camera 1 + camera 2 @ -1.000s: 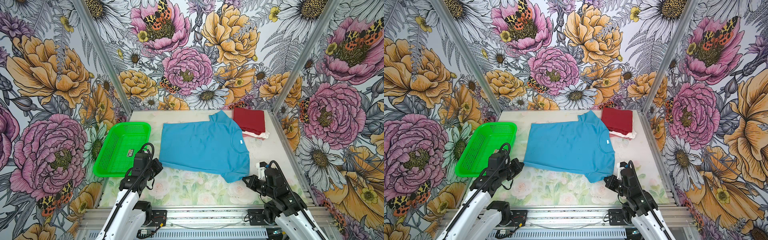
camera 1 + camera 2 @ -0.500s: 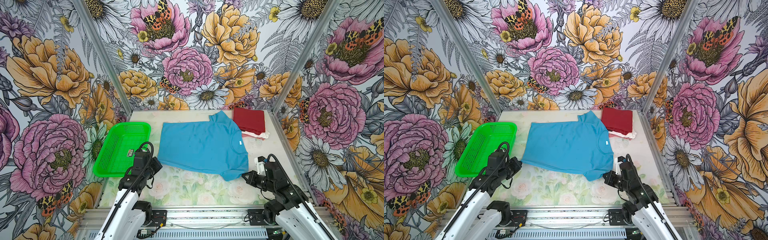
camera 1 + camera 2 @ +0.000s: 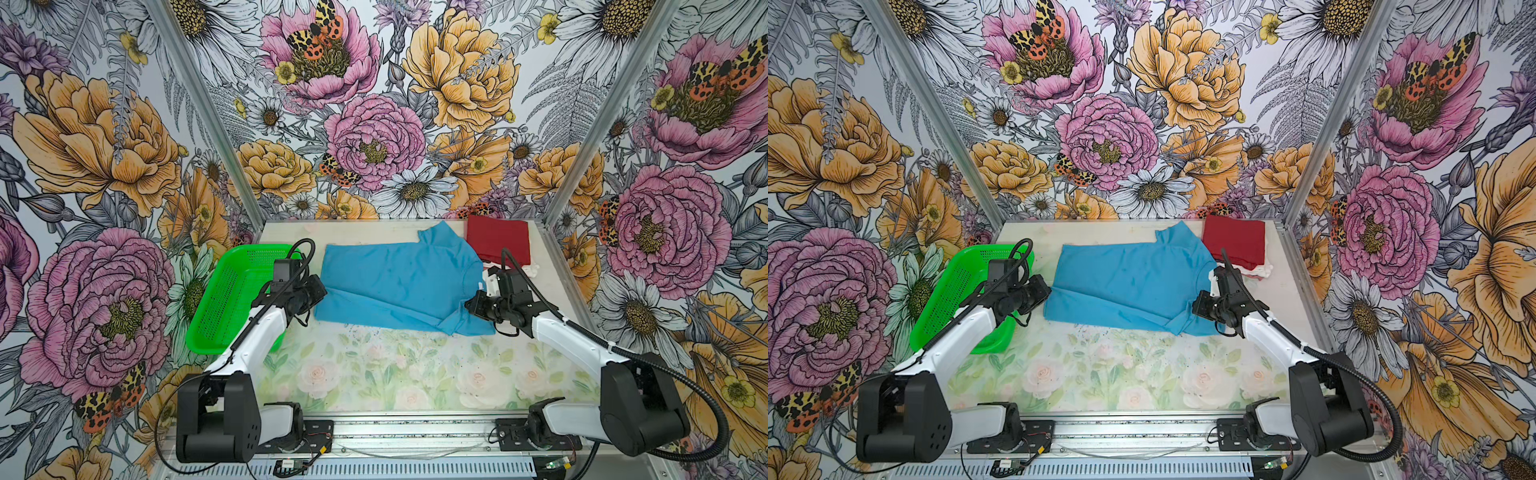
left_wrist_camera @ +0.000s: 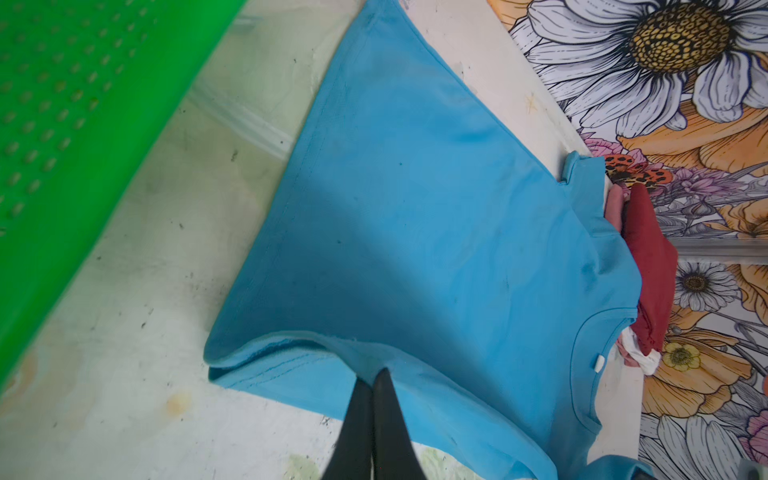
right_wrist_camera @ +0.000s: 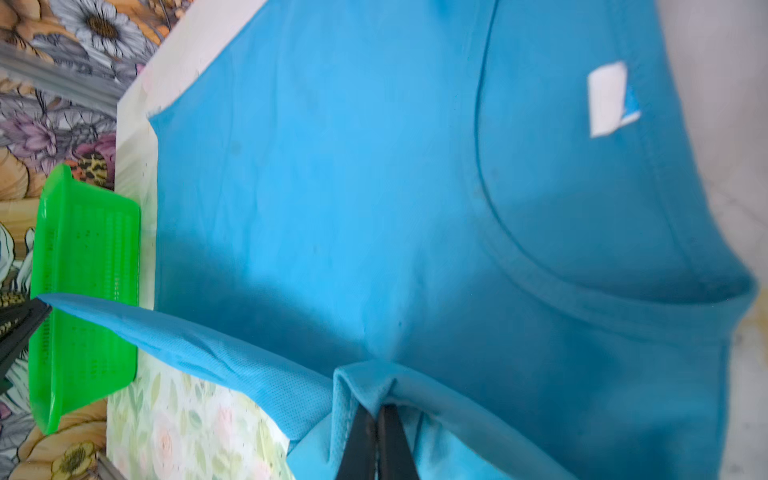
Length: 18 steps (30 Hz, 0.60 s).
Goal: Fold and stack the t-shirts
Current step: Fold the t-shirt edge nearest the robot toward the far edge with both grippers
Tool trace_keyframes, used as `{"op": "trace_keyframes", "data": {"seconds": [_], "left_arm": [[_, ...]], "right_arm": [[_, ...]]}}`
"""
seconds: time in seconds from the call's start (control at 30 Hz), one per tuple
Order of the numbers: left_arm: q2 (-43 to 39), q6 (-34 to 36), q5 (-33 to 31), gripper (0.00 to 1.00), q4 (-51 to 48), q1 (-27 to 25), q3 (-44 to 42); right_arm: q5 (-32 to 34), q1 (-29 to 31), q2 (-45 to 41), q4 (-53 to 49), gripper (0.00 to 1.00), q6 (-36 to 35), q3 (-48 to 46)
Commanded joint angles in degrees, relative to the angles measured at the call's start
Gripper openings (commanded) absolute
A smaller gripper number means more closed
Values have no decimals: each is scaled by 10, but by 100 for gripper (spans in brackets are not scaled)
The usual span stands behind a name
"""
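Note:
A sky-blue t-shirt (image 3: pixel 399 278) (image 3: pixel 1129 282) lies spread across the middle of the table, its near edge raised and doubled over. My left gripper (image 3: pixel 321 293) (image 4: pixel 374 374) is shut on the near hem at the shirt's left corner. My right gripper (image 3: pixel 468 306) (image 5: pixel 378 409) is shut on a bunched fold near the shirt's near right sleeve, just below the collar (image 5: pixel 582 266). At the back right sits a dark red folded t-shirt (image 3: pixel 498 241) (image 3: pixel 1235 241) on top of pinkish (image 4: pixel 613 203) and white ones (image 3: pixel 1264 272).
A bright green mesh basket (image 3: pixel 232 299) (image 3: pixel 955 299) stands tilted at the table's left edge, close behind my left arm. The floral table top (image 3: pixel 395 374) lies bare in front of the shirt. Metal frame posts and flowered walls close in three sides.
Both grippers have moved away from the front edge toward the back, the right one also leftward. They have drawn the blue shirt's near edge up and over the rest of it.

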Motion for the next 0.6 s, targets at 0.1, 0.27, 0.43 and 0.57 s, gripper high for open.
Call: {"op": "trace_keyframes", "data": {"seconds": [0.1, 0.27, 0.43, 0.57], "left_arm": [[75, 9, 17, 0, 44, 7, 49], [119, 9, -6, 0, 43, 4, 79], [150, 6, -4, 0, 39, 4, 100], [168, 10, -5, 0, 30, 4, 113]], "right_arm": [[-34, -30, 106, 45, 0, -40, 93], [-40, -42, 179, 47, 0, -51, 159], [-36, -51, 226, 47, 0, -52, 206], [-39, -55, 251, 49, 0, -52, 228]]}}
